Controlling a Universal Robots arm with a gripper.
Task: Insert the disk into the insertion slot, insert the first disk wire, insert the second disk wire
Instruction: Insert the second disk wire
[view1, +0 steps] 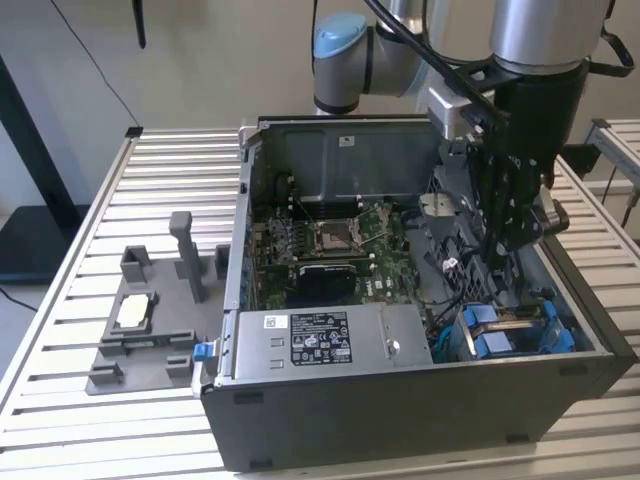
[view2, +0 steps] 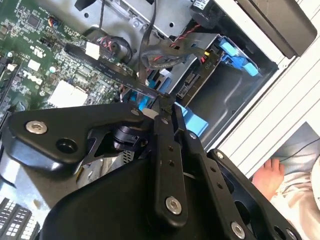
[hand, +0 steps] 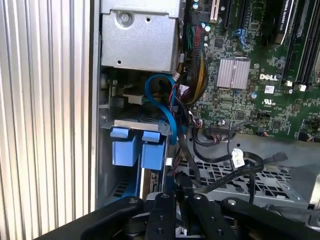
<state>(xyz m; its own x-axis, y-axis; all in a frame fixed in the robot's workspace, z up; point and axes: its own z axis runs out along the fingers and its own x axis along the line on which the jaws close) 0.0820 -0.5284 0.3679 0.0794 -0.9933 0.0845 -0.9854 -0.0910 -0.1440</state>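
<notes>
I have the gripper (view1: 512, 235) down inside the open computer case (view1: 400, 420), its fingers (view2: 167, 150) pressed together on a dark cable (view2: 107, 67), though the tips are partly hidden behind wires. The disk (view1: 515, 330) sits in the insertion slot (hand: 107, 125) at the case's front corner on the exterior view's right. Its blue end tabs (hand: 137, 147) show, while its body is mostly hidden.

A robotics lab or assembly workshop: an open computer case (view1: 400, 330) sits on a slatted aluminium table (view1: 120, 190) beside a grey fixture plate (view1: 150, 330).
</notes>
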